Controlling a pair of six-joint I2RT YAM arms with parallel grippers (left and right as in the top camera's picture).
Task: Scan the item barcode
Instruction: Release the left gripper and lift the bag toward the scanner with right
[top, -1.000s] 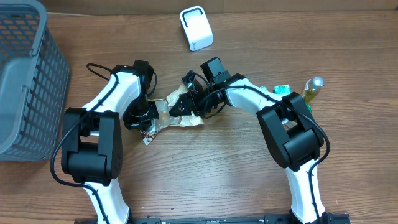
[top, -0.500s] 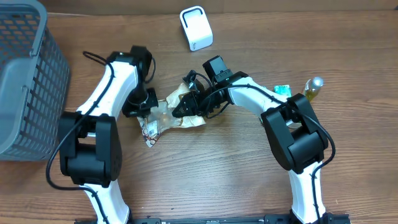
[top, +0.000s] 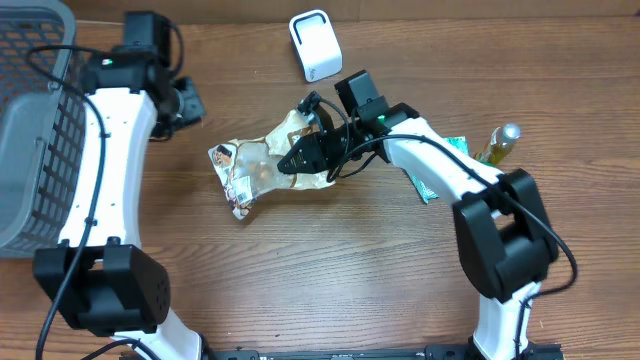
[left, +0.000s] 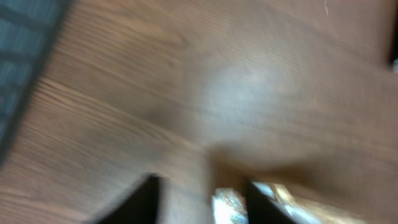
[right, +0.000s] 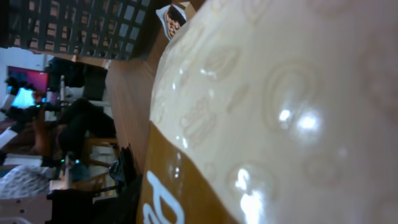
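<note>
The right gripper pinches the right end of the snack pouch, which is held up left-to-right above the middle of the tabletop. The white scanner sits beyond it, by the far edge. The left gripper hangs spread and empty, farther off.

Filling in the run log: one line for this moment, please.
right pincer: gripping snack bag | left pincer: open, away from bag | scanner: untouched

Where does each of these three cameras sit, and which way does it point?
Overhead: fixed above, facing straight down at the wooden table; both arms, grey basket, white scanner show.
Left wrist: on the left arm, facing down at bare wood, blurred; its two dark fingers show.
Right wrist: on the right arm, close against the snack packet; no fingers visible.
Shared: overhead and right wrist both show the snack packet and basket.
</note>
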